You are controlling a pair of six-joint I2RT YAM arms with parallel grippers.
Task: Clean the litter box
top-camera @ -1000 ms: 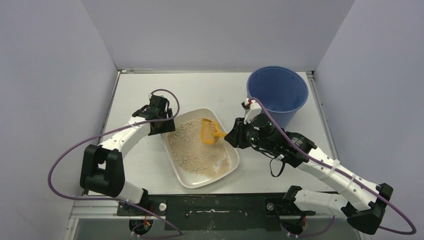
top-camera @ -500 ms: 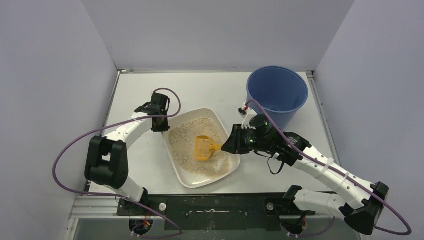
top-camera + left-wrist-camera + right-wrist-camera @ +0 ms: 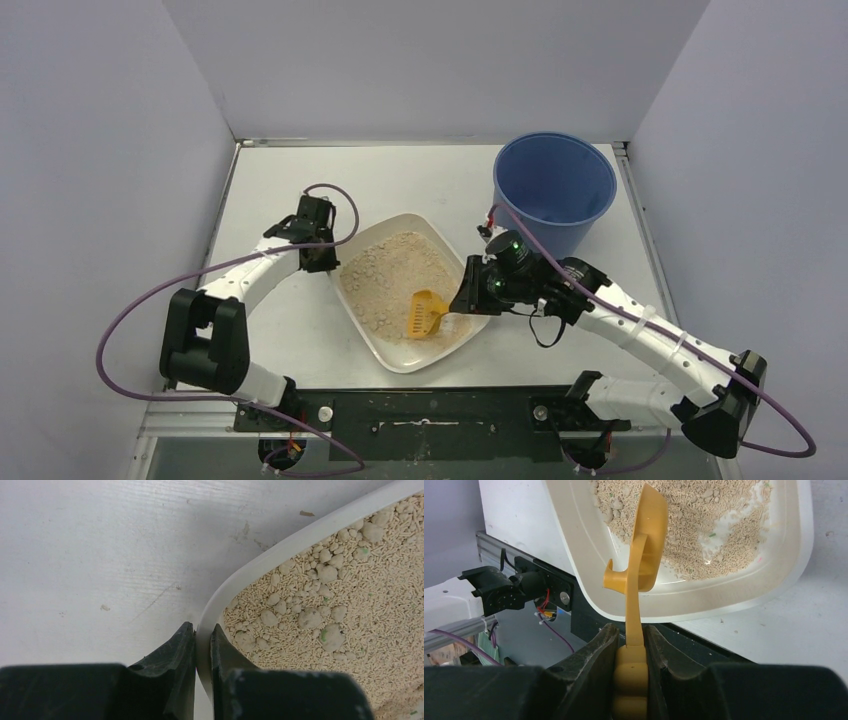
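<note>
Operator: Jaws, then. What do they hold?

Spotter: Your left gripper pinches the far-left rim of the litter box, one finger outside and one inside. Your right gripper is clamped on the handle of the orange scoop. The handle's end is buried between the fingers.

Operator: Where does the box sit?

Spotter: On the table, mid-scene between your arms, turned askew, near and left of the blue bucket. Both wrist views cut it off. From above, the scoop's head is tilted over the near-right part of the box. Whether it carries litter or touches the bed, I cannot tell. Your left fingertips are hidden under the wrist in that view.
</note>
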